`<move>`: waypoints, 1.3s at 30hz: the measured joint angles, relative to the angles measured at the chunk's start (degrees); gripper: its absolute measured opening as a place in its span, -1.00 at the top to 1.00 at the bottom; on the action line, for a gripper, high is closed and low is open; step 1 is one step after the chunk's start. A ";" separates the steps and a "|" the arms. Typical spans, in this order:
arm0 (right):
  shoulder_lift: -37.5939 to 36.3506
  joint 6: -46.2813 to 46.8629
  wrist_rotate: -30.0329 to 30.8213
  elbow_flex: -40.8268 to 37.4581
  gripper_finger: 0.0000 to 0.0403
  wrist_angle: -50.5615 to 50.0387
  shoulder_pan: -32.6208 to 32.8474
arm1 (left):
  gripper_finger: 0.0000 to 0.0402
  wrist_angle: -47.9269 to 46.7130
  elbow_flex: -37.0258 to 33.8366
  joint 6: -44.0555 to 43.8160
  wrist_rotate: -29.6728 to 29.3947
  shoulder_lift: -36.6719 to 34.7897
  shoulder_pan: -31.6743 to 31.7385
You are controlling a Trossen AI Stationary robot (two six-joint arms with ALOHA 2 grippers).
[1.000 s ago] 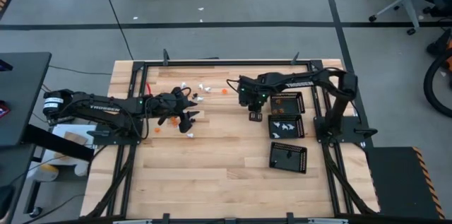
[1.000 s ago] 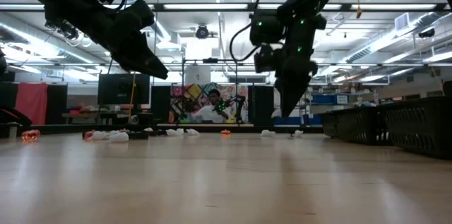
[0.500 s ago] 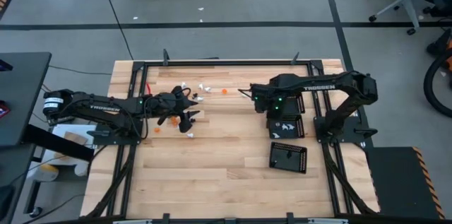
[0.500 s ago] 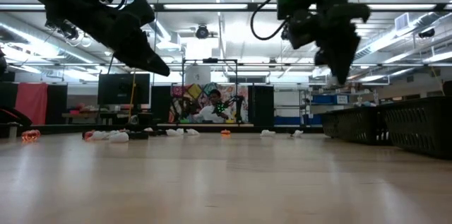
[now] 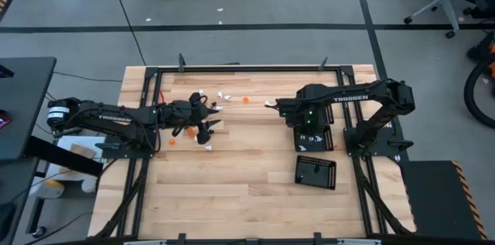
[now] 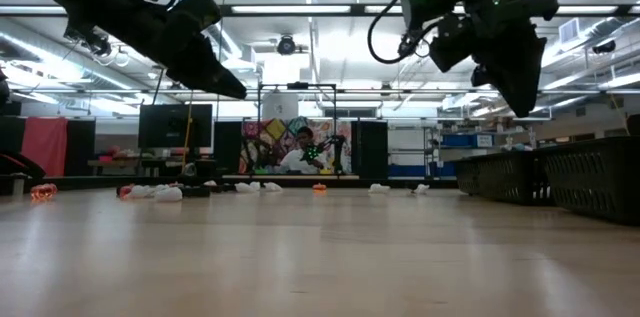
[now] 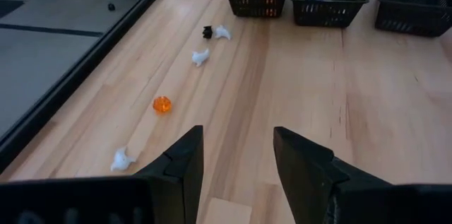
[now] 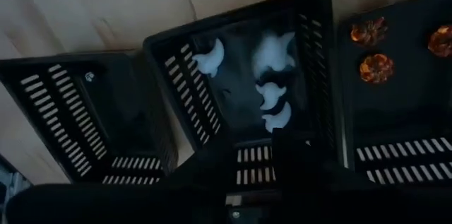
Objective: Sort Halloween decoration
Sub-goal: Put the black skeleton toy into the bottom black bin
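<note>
Jaws parting, the right gripper (image 8: 251, 155) hangs over the middle tray (image 8: 318, 61) at centre frame, white Halloween decoration (image 8: 272, 75) lying inside. A clean drop means releasing squarely above it. Left gripper (image 7: 236, 157), open and empty, waits near loose pieces (image 7: 162, 104).

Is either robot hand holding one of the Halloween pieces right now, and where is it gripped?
Nothing is held. The left hand is open and empty over the table; the right hand, above the middle tray, has nothing visible between its fingers.
</note>
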 joint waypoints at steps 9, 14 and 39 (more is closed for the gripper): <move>0.00 -1.22 4.34 0.00 0.44 6.14 -1.30 | 0.22 1.59 0.00 -0.03 0.02 0.00 0.00; 0.21 -2.44 10.41 0.01 0.44 17.79 -3.30 | 0.22 1.73 0.00 -0.24 0.04 0.00 0.00; 15.07 -20.19 10.98 0.22 0.14 37.53 -22.23 | 0.22 1.61 0.00 0.24 -0.18 -0.01 0.45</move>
